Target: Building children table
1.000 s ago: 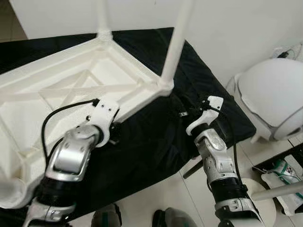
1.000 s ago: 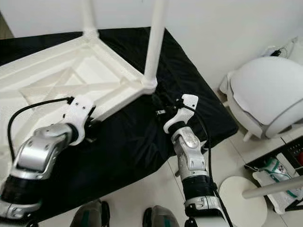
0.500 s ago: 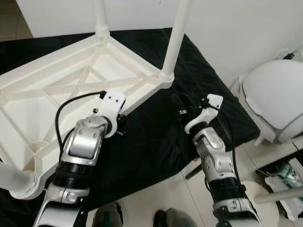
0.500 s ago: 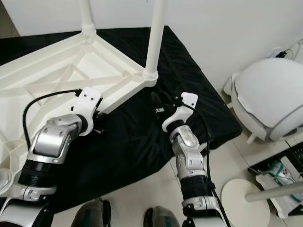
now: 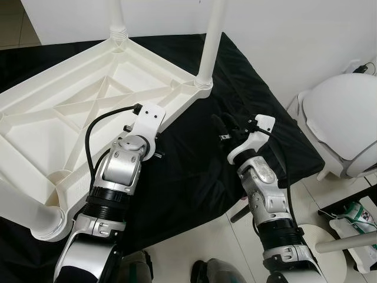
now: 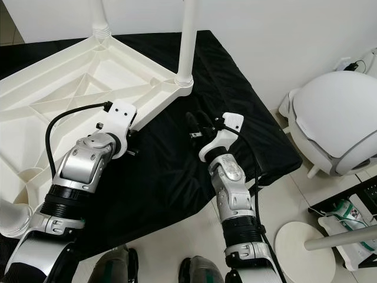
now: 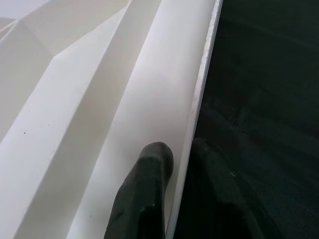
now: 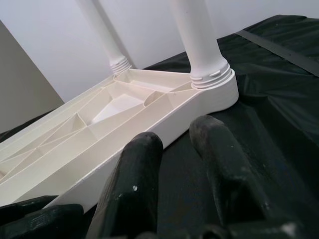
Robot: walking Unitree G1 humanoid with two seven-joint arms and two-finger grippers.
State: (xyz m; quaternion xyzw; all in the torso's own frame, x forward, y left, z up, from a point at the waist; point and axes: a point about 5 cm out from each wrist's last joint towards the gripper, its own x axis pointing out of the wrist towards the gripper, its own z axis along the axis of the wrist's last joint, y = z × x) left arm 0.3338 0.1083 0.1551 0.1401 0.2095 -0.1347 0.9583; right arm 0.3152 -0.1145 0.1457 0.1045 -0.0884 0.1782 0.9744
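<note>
- Upturned white tabletop [image 5: 70,112]: two legs [image 5: 211,41] stand screwed in, upper centre.
- Left gripper [image 7: 172,194] jaws pinch its rim; right gripper [image 8: 182,164] jaws slightly parted, empty.
- I judge a third leg fitted too, lower left.

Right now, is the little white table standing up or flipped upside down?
Upside down. The white table lies on the black cloth with its ribbed underside facing up and its legs pointing upward.
</note>
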